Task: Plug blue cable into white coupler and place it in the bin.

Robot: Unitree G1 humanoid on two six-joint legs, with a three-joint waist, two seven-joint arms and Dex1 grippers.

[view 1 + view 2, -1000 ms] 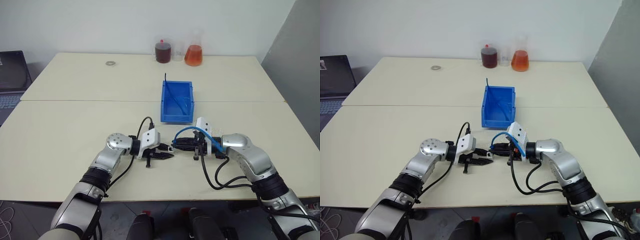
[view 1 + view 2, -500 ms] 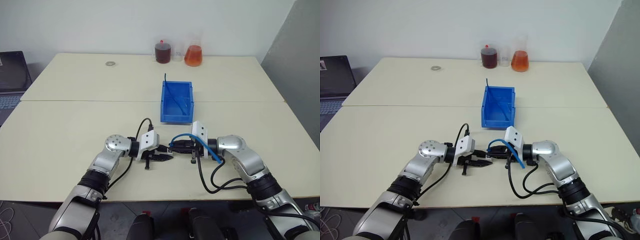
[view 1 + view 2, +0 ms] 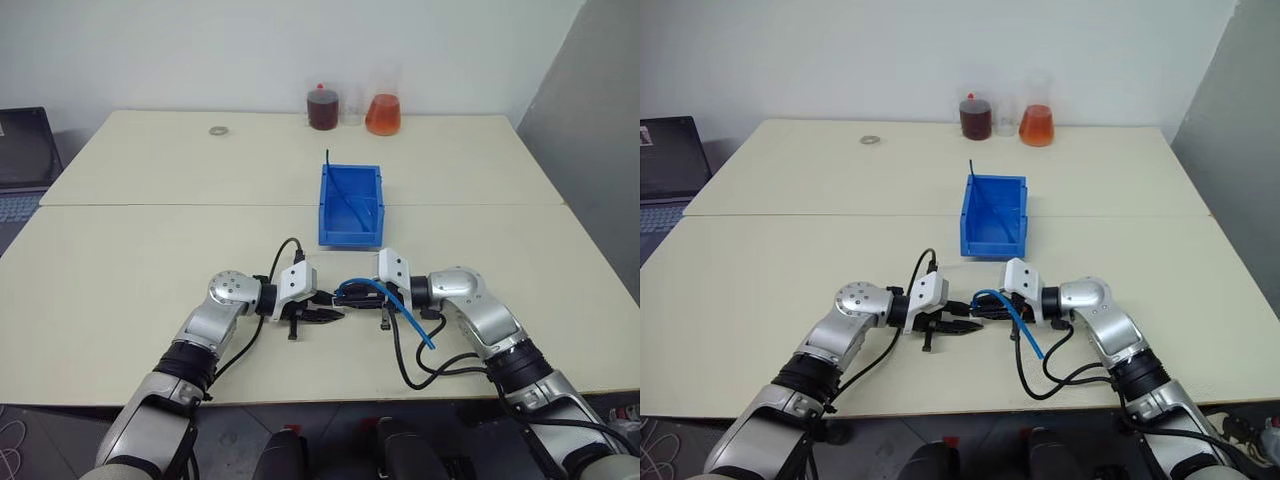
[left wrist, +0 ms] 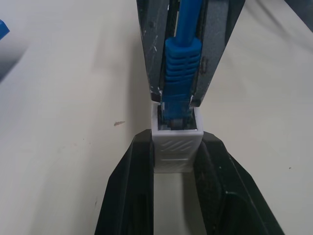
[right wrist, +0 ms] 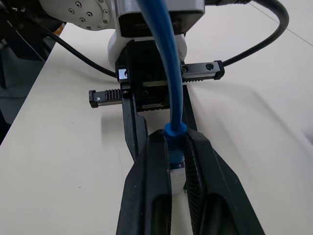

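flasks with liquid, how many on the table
2, both at the table's far edge: the dark red flask and the orange flask to its right.

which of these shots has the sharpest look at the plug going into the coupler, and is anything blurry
The left wrist view is sharpest: the blue cable plug meets the white coupler crisply, with the background table soft. In the right wrist view the near fingers blur.

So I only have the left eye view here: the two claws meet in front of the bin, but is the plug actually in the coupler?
Observer: In the left wrist view the blue cable has its plug tip at the mouth of the white coupler; how deep, I cannot tell.
Operator: Who holds what?
Observer: The left claw is shut on the coupler.
Operator: And the right?
Observer: The right claw pinches the cable's blue boot.
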